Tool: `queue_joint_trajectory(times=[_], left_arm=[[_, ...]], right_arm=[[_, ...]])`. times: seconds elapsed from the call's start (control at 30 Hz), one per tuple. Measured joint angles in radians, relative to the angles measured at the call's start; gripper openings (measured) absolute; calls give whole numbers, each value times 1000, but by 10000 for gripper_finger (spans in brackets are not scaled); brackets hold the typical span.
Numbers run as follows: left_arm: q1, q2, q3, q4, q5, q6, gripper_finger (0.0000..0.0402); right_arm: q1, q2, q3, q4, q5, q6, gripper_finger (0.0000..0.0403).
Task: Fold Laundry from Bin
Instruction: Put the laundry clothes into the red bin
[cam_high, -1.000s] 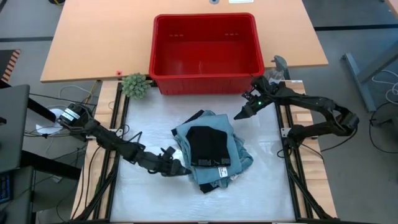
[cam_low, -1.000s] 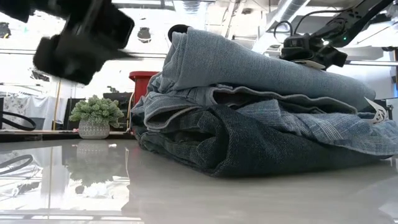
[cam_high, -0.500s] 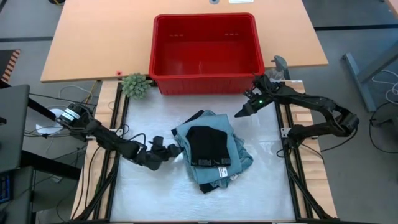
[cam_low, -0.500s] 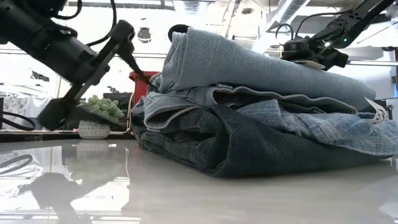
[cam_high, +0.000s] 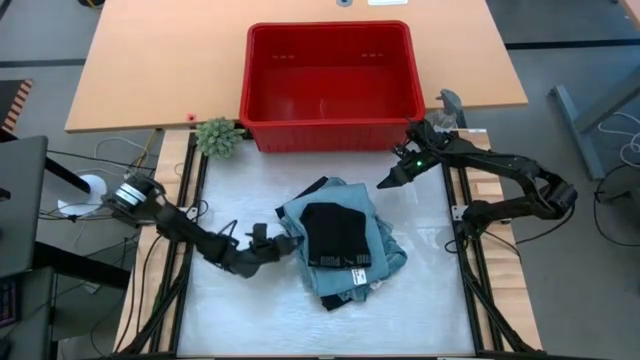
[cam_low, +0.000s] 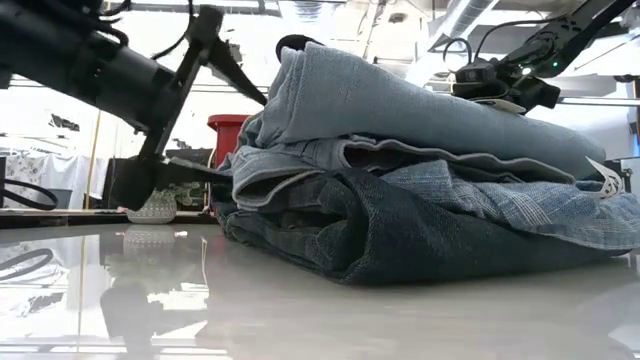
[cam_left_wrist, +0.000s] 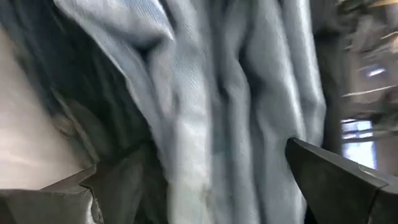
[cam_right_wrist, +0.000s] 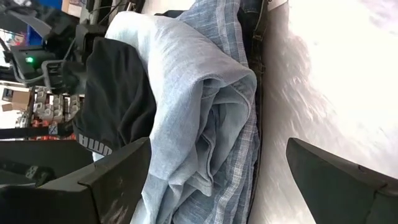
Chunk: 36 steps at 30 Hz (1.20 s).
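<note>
Now left hand (cam_high: 282, 239) open, nearer folded laundry (cam_high: 340, 250), right hand (cam_high: 385, 183) open, unmoved

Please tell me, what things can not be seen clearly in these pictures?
- Lower garments in the laundry stack: high view, covered by the black item on top.
- Bin: low view, mostly hidden behind the stack.
- Stack's outline: left wrist view, too close and blurred.
- Right gripper: low view, its fingertips hidden behind the stack.
- Left gripper: open at the stack's edge; contact unclear.

Folded laundry (cam_high: 340, 250) lay stacked on the white counter (cam_high: 240, 310) below the empty red bin (cam_high: 330, 75), the left gripper (cam_high: 285, 240) just beside it, jaws spread.
</note>
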Motion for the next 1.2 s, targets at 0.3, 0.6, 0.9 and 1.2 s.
queue_joint_trajectory(times=[0.3, 0.6, 0.9, 1.2], left_arm=[[-52, 138, 3, 199, -74, -4, 360], [-7, 139, 8, 119, -17, 26, 360], [21, 106, 11, 102, 131, -63, 360], [-6, -2, 14, -250, 203, -293, 360]], right_arm=[[20, 0, 0, -5, 4, -7, 400], [40, 0, 0, -10, 4, -7, 400], [39, 0, 0, -15, 7, -8, 400], [39, 0, 0, -19, 9, 1, 400]])
